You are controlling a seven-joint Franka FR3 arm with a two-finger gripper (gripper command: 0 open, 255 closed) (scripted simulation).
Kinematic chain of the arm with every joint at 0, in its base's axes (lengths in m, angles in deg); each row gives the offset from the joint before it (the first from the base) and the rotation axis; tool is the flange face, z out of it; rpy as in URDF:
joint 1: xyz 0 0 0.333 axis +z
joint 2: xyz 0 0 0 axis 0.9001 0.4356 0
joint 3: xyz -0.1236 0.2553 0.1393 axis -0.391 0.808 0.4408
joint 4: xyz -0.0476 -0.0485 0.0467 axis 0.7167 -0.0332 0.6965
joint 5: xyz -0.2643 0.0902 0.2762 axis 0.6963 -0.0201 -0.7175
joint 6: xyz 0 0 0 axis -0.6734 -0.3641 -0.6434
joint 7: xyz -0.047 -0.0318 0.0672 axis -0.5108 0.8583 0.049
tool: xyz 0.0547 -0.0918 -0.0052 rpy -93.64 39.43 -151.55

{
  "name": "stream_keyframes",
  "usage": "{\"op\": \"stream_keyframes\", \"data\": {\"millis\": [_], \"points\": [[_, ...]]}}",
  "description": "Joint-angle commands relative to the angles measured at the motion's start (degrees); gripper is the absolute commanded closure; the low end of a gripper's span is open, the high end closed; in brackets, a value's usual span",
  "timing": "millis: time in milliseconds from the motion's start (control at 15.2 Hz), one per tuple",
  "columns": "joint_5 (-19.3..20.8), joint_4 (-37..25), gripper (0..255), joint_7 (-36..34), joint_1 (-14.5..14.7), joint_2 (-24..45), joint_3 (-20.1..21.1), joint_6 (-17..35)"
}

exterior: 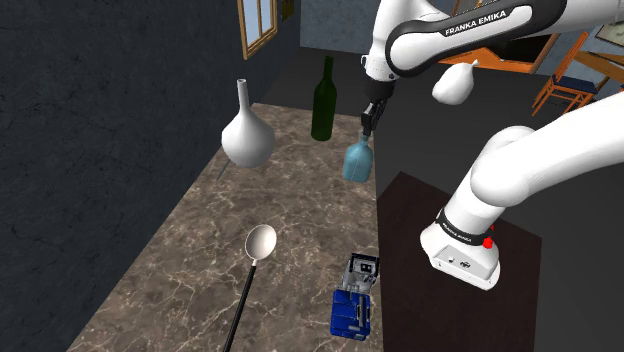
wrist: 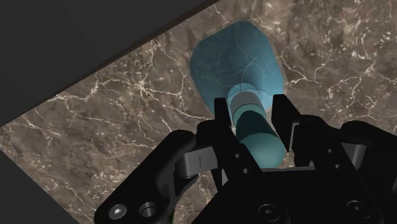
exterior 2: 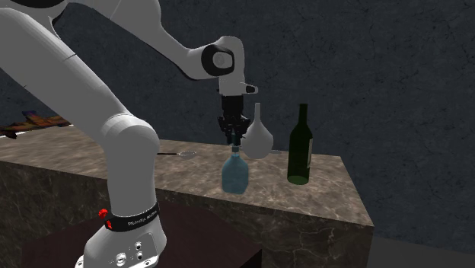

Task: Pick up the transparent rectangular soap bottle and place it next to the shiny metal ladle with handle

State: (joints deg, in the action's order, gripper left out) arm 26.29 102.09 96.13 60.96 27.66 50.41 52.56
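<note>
The soap bottle (exterior: pixel 357 162), a translucent blue flask, stands upright close to the table's (exterior: pixel 190 260) edge on the stand's side, toward the far end; I cannot tell whether its base touches the marble. The pincer (wrist: pixel 252 118) covers its top, its two fingers (wrist: pixel 284 114) open on either side of the neck. A dark green wine bottle (exterior: pixel 323 98) and a white vase (exterior: pixel 247 135) stand nearby at the far end. The ladle (exterior: pixel 262 242) lies well apart on open marble mid-table, its handle cut off by the picture's edge. A blue-and-black object (exterior: pixel 355 300), hard to identify, lies at the stand-side edge. The arm arches over and points the pincer straight down.
</note>
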Motion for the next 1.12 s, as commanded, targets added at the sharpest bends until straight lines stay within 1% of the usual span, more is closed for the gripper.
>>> {"op": "stream_keyframes", "data": {"millis": [0,132,1056], "points": [[0.00,0.00,255,0.00,0.00,0.00,0.00,0.00],[0.00,0.01,255,0.00,0.00,0.00,0.00,0.02],[-0.30,-9.05,255,0.47,0.10,-2.87,0.11,-11.91]]}}
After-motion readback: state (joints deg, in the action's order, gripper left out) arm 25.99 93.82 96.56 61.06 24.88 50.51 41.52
